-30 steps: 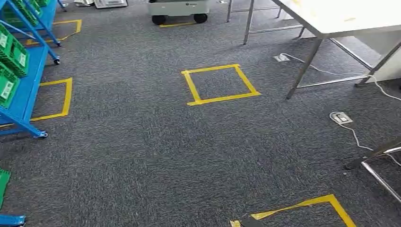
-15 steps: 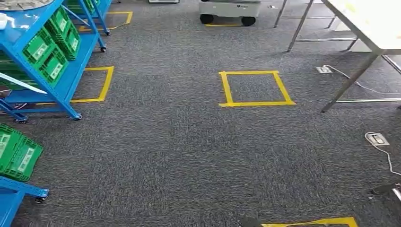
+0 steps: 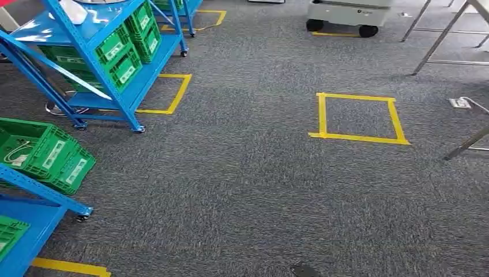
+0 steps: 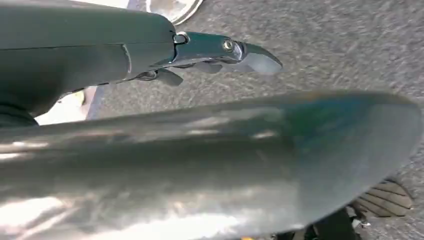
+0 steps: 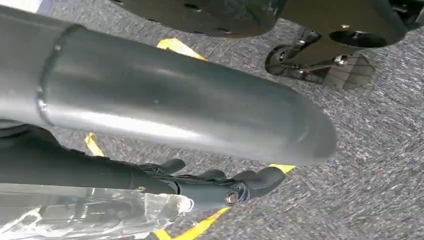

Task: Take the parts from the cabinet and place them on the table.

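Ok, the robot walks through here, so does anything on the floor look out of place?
Nothing spilled or damaged. A floor socket with a loose white cable sits on the carpet near a table leg, a possible trip point.

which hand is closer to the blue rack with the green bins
Left, most likely. The blue rack stands to the robot's left; the left hand hangs on that side, the right hand on the far side, above yellow tape.
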You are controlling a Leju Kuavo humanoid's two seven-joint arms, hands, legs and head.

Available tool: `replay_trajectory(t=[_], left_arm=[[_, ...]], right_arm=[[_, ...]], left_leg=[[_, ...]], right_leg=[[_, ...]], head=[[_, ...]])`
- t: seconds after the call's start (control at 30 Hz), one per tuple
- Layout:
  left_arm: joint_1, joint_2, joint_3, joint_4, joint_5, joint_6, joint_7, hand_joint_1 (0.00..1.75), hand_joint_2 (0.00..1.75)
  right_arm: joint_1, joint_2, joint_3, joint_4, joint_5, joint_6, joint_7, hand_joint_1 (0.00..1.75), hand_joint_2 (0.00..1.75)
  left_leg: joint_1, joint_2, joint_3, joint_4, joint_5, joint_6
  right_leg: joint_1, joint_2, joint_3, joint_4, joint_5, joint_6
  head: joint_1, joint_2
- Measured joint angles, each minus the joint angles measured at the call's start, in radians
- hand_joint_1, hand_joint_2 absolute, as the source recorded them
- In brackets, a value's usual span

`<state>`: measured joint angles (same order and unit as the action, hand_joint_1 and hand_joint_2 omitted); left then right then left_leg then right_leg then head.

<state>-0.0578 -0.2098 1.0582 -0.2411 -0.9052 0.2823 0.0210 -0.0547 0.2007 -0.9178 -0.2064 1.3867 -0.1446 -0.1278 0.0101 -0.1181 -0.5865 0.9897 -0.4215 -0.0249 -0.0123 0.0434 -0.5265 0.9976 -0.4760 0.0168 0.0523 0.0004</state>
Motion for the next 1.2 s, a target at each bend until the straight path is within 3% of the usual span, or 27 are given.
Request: replay_trajectory(t=[0.03, 0.07, 0.13, 0.17, 0.2, 0.27, 0.3, 0.33, 0.37, 0.47, 0.5, 0.53, 0.57, 0.63, 0.67, 0.7, 0.77, 0.8, 0.83, 0.87, 0.97, 1.0, 1.03, 1.07, 1.13, 1.17, 1.2], left_arm=[[-0.001, 0.000, 0.000, 0.000, -0.003, 0.000, 0.000, 0.00, 0.00], [-0.005, 0.000, 0.000, 0.000, -0.004, -0.002, 0.000, 0.00, 0.00], [-0.010, 0.000, 0.000, 0.000, -0.004, -0.003, 0.000, 0.00, 0.00], [-0.009, 0.000, 0.000, 0.000, -0.005, -0.003, 0.000, 0.00, 0.00], [-0.007, 0.000, 0.000, 0.000, -0.005, -0.004, 0.000, 0.00, 0.00], [-0.004, 0.000, 0.000, 0.000, -0.005, -0.004, 0.000, 0.00, 0.00], [-0.006, 0.000, 0.000, 0.000, -0.005, -0.004, 0.000, 0.00, 0.00], [-0.009, 0.000, 0.000, 0.000, -0.005, -0.004, 0.000, 0.00, 0.00], [-0.015, 0.000, 0.000, 0.000, -0.006, -0.005, 0.000, 0.00, 0.00], [-0.010, 0.001, 0.000, 0.000, -0.006, -0.005, 0.000, 0.00, 0.00], [-0.010, 0.001, 0.000, 0.000, -0.006, -0.005, 0.000, 0.00, 0.00], [-0.009, 0.001, 0.000, 0.000, -0.006, -0.005, 0.000, 0.00, 0.00], [-0.010, 0.002, 0.000, 0.000, -0.006, -0.004, 0.000, 0.00, 0.00], [-0.012, 0.001, 0.000, 0.000, -0.006, -0.004, 0.000, 0.00, 0.00], [-0.011, 0.000, 0.000, 0.000, -0.006, -0.004, 0.000, 0.00, 0.00], [-0.009, 0.000, 0.000, 0.000, -0.006, -0.004, 0.000, 0.00, 0.00], [-0.008, 0.000, 0.000, 0.000, -0.006, -0.005, 0.000, 0.00, 0.00], [-0.008, 0.000, 0.000, 0.000, -0.005, -0.006, 0.000, 0.00, 0.00], [-0.010, 0.000, 0.000, 0.000, -0.006, -0.006, 0.000, 0.00, 0.00], [-0.012, 0.002, 0.000, 0.000, -0.006, -0.006, 0.000, 0.00, 0.00], [-0.004, 0.001, 0.000, 0.000, -0.005, -0.007, 0.000, 0.00, 0.00], [-0.001, 0.002, 0.000, 0.000, -0.006, -0.006, 0.000, 0.00, 0.00], [0.000, 0.001, 0.000, 0.000, -0.005, -0.006, 0.000, 0.00, 0.00], [-0.002, 0.001, 0.000, 0.000, -0.006, -0.007, 0.000, 0.00, 0.00], [-0.010, 0.001, 0.000, 0.000, -0.006, -0.007, 0.000, 0.00, 0.00], [-0.010, 0.001, 0.000, 0.000, -0.006, -0.007, 0.000, 0.00, 0.00], [-0.008, 0.001, 0.000, 0.000, -0.005, -0.007, 0.000, 0.00, 0.00]], right_arm=[[0.001, 0.000, 0.000, 0.000, 0.000, 0.000, -0.002, 0.00, 0.00], [0.004, 0.000, 0.000, 0.000, 0.001, 0.000, -0.002, 0.00, 0.00], [0.010, 0.000, 0.000, 0.000, 0.002, 0.000, -0.001, 0.00, 0.00], [0.009, 0.000, 0.000, 0.000, 0.002, 0.000, -0.001, 0.00, 0.00], [0.008, 0.000, 0.000, 0.000, 0.002, 0.000, -0.001, 0.00, 0.00], [0.005, 0.000, 0.000, 0.000, 0.003, 0.000, -0.001, 0.00, 0.00], [0.004, 0.000, 0.000, 0.000, 0.004, 0.000, -0.001, 0.00, 0.00], [0.004, 0.000, 0.000, 0.000, 0.004, 0.000, -0.001, 0.00, 0.00], [0.006, 0.000, 0.000, 0.000, 0.004, 0.000, 0.000, 0.00, 0.00], [0.000, 0.000, 0.000, 0.000, 0.004, 0.000, 0.000, 0.00, 0.00], [-0.001, 0.000, 0.000, 0.000, 0.004, 0.000, 0.000, 0.00, 0.00], [-0.002, 0.000, 0.000, 0.000, 0.004, 0.000, 0.000, 0.00, 0.00], [-0.001, 0.000, 0.000, 0.000, 0.004, -0.001, 0.000, 0.00, 0.00], [0.004, 0.000, 0.000, 0.000, 0.004, 0.000, 0.000, 0.00, 0.00], [0.007, 0.000, 0.000, 0.000, 0.004, 0.000, 0.000, 0.00, 0.00], [0.008, 0.000, 0.000, 0.000, 0.004, 0.000, 0.000, 0.00, 0.00], [0.007, 0.000, 0.000, 0.000, 0.004, 0.000, 0.000, 0.00, 0.00], [0.006, 0.000, 0.000, 0.000, 0.004, 0.000, 0.000, 0.00, 0.00], [0.006, 0.000, 0.000, 0.000, 0.004, 0.000, 0.001, 0.00, 0.00], [0.005, 0.001, 0.000, 0.000, 0.004, 0.000, 0.001, 0.00, 0.00], [0.003, 0.001, 0.000, 0.000, 0.003, -0.001, 0.003, 0.00, 0.00], [0.002, 0.001, 0.000, -0.001, 0.004, 0.000, 0.003, 0.00, 0.00], [0.002, 0.001, 0.000, -0.001, 0.004, 0.000, 0.003, 0.00, 0.00], [0.004, 0.001, 0.000, -0.001, 0.004, 0.000, 0.003, 0.00, 0.00], [0.011, 0.001, 0.000, -0.001, 0.004, 0.000, 0.003, 0.00, 0.00], [0.011, 0.001, -0.001, -0.001, 0.004, -0.001, 0.003, 0.00, 0.00], [0.010, 0.001, -0.001, -0.001, 0.004, -0.001, 0.003, 0.00, 0.00]], left_leg=[[-0.007, 0.059, -0.016, 0.033, -0.026, -0.003], [-0.007, 0.087, -0.051, 0.103, -0.068, -0.007], [-0.006, 0.103, -0.134, 0.272, -0.139, -0.011], [-0.005, 0.105, -0.154, 0.313, -0.145, -0.012], [-0.005, 0.105, -0.147, 0.305, -0.130, -0.013], [-0.005, 0.119, -0.070, 0.164, -0.051, -0.010], [-0.006, 0.155, -0.013, 0.066, -0.015, -0.007], [-0.012, 0.233, 0.028, 0.000, -0.014, -0.004], [-0.013, 0.215, 0.028, -0.008, -0.012, 0.007], [-0.018, 0.174, 0.020, -0.010, -0.012, 0.021], [-0.009, 0.159, 0.024, -0.015, -0.005, 0.030], [-0.007, 0.147, 0.023, -0.015, -0.003, 0.035], [-0.006, 0.137, 0.021, -0.015, -0.001, 0.039], [-0.006, 0.105, 0.016, -0.015, 0.001, 0.043], [-0.006, 0.087, 0.016, -0.015, 0.001, 0.043], [-0.006, 0.069, 0.016, -0.015, 0.002, 0.042], [-0.004, 0.036, 0.018, -0.014, 0.004, 0.038], [-0.001, 0.021, 0.018, -0.013, 0.005, 0.034], [0.000, 0.005, 0.016, -0.012, 0.006, 0.026], [-0.003, -0.008, 0.010, -0.003, 0.003, 0.018], [0.008, -0.037, 0.000, -0.018, 0.018, -0.006], [0.010, -0.039, -0.001, -0.015, 0.019, -0.010], [0.002, 0.029, -0.009, 0.004, 0.001, -0.009], [-0.001, 0.077, -0.036, 0.060, -0.038, -0.011], [-0.001, 0.102, -0.119, 0.232, -0.123, -0.014], [-0.001, 0.104, -0.148, 0.295, -0.143, -0.014], [-0.001, 0.105, -0.154, 0.311, -0.140, -0.014]], right_leg=[[0.002, -0.010, 0.001, -0.002, 0.000, -0.006], [0.005, -0.027, 0.001, -0.002, 0.000, -0.010], [0.009, -0.067, 0.000, -0.002, -0.004, -0.015], [0.010, -0.084, 0.000, -0.002, -0.004, -0.015], [0.010, -0.096, 0.000, -0.002, -0.004, -0.015], [0.010, -0.125, 0.003, -0.002, -0.007, -0.013], [0.010, -0.138, 0.007, -0.002, -0.009, -0.010], [0.016, -0.147, 0.011, -0.001, -0.013, -0.004], [0.021, -0.159, 0.000, 0.001, -0.020, 0.003], [0.020, -0.198, 0.026, -0.005, -0.022, 0.014], [0.017, -0.198, 0.016, -0.002, -0.029, 0.021], [0.013, -0.131, 0.007, 0.033, -0.057, 0.027], [0.009, -0.084, -0.021, 0.100, -0.095, 0.029], [0.008, -0.049, -0.105, 0.275, -0.168, 0.033], [0.009, -0.046, -0.139, 0.334, -0.180, 0.034], [0.009, -0.045, -0.145, 0.334, -0.163, 0.034], [0.004, -0.039, -0.092, 0.203, -0.077, 0.033], [-0.001, -0.014, -0.048, 0.108, -0.031, 0.035], [-0.011, 0.044, -0.012, 0.028, -0.012, 0.040], [-0.011, 0.059, -0.006, 0.008, -0.020, 0.036], [0.002, 0.027, -0.001, 0.016, -0.014, 0.010], [-0.003, 0.009, 0.000, 0.007, -0.006, -0.001], [0.000, -0.001, 0.001, 0.004, -0.003, -0.007], [0.002, -0.014, 0.000, 0.004, -0.002, -0.013], [0.009, -0.053, -0.003, 0.004, -0.004, -0.017], [0.010, -0.069, -0.005, 0.004, -0.005, -0.019], [0.011, -0.084, -0.005, 0.004, -0.005, -0.019]], head=[[-0.006, 0.000], [-0.008, 0.000], [-0.007, 0.000], [-0.007, 0.000], [-0.006, 0.000], [-0.007, 0.000], [-0.007, 0.000], [-0.008, 0.000], [-0.006, 0.000], [-0.005, 0.000], [-0.005, 0.000], [0.000, 0.000], [0.002, 0.000], [0.003, 0.000], [0.003, 0.000], [0.002, 0.000], [0.002, 0.000], [0.002, 0.000], [0.003, 0.000], [0.002, 0.000], [0.000, 0.000], [0.002, 0.000], [-0.002, 0.000], [-0.011, 0.000], [-0.010, 0.000], [-0.010, 0.000], [-0.010, 0.000]])
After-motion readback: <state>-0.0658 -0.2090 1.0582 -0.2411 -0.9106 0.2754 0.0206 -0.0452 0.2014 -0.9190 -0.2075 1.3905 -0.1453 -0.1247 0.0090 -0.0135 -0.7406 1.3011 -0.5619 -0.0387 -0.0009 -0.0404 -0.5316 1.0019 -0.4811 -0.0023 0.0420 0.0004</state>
